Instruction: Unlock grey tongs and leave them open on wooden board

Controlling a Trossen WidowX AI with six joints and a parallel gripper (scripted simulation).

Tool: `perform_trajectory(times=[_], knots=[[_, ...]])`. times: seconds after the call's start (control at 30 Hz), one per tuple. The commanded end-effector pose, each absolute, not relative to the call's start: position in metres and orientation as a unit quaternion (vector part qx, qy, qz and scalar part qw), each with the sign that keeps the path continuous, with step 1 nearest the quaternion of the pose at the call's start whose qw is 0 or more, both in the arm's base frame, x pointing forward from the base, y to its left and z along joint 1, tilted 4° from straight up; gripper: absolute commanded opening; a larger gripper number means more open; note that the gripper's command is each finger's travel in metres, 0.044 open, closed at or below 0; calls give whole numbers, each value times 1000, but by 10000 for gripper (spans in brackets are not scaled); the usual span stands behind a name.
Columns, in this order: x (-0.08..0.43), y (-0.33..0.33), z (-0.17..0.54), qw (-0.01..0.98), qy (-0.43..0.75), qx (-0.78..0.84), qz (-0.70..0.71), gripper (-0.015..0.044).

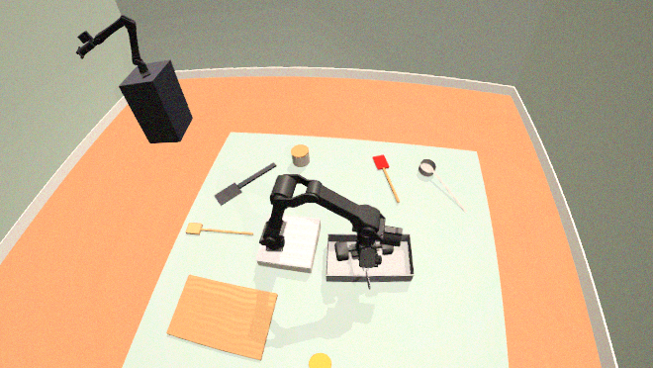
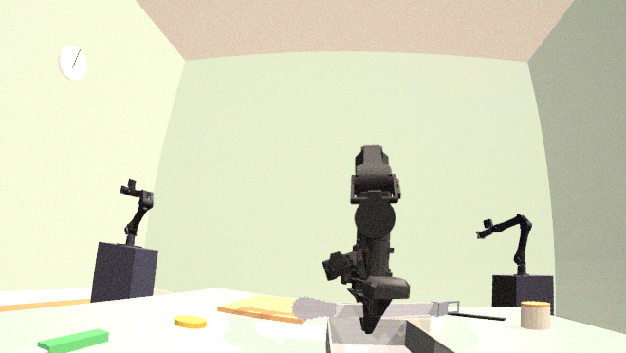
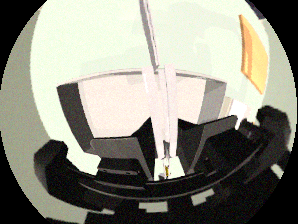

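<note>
The grey tongs are held roughly level just above the roasting tin, their scalloped tips past its near wall in the top view. In the exterior view the tips are at the left and the hinge with its loop at the right. The tong arms are close together. My gripper points down and is shut on the tongs' arms, between tips and hinge; in the wrist view a finger stands on each side. The wooden board bears nothing.
The arm's base stands on a white block, between the tin and a yellow spatula. A dark spatula, a jar, a red spatula and a round cup lie farther back. A yellow disc lies in front.
</note>
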State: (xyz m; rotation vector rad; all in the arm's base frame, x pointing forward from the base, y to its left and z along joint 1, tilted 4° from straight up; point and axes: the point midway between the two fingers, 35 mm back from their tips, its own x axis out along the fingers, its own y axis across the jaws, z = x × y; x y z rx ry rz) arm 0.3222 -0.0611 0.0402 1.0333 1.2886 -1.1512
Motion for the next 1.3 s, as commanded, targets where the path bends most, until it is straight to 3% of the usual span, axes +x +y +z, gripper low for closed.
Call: perform_trajectory(times=[0.0,0.5,1.27], knots=[[328,-60,87,545,530,441,-476,-150],[326,-66,90,549,534,436,-473,-150],[280,-185,98,600,587,363,-404,-150]])
